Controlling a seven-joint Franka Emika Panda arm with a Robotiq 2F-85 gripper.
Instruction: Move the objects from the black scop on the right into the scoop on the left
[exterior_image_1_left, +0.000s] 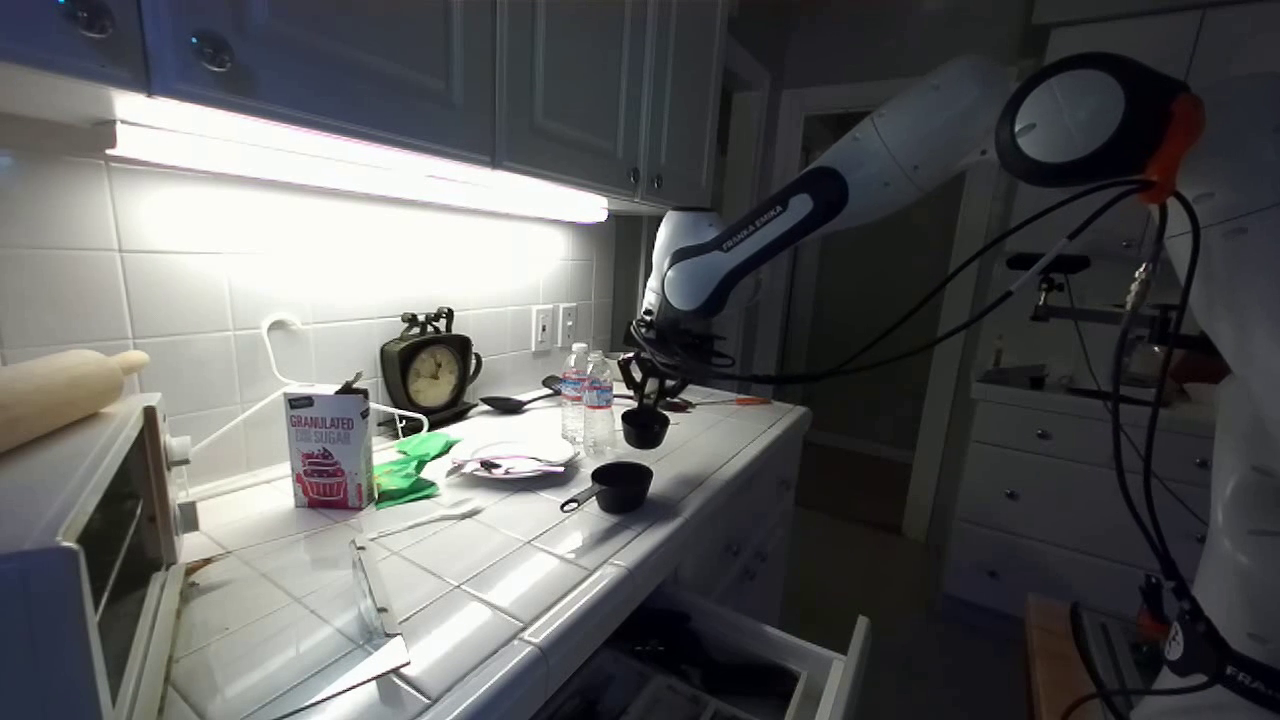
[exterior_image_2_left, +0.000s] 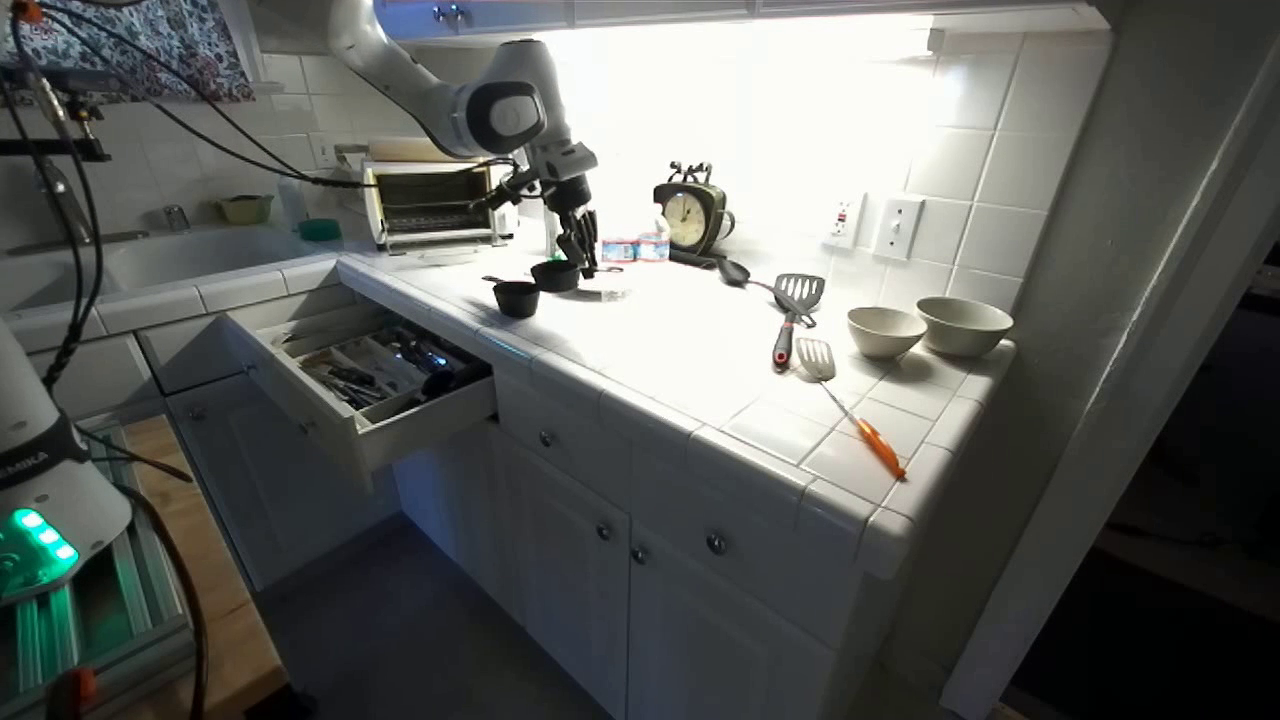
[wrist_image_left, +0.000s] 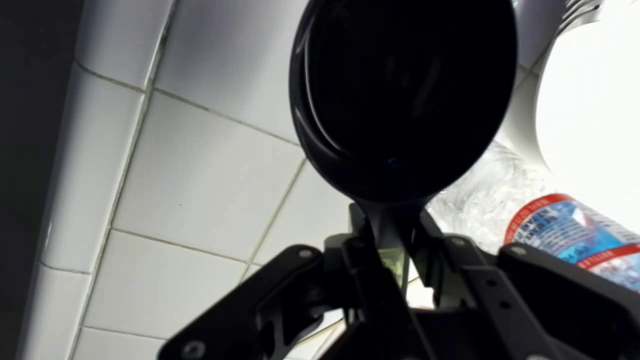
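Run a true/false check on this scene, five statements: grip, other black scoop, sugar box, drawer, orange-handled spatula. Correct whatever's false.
1. The gripper holds a black scoop by its handle. True.
2. The second black scoop sits on the plate. False: the second black scoop rests on the counter.
3. The sugar box stands upright. True.
4. The drawer is fully shut. False: the drawer stands pulled open.
5. The orange-handled spatula lies on the counter. True.

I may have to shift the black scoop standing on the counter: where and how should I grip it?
Probably best by its narrow handle, from above, closing across its length: it juts sideways from the wider cup, which stands upright, mouth up.
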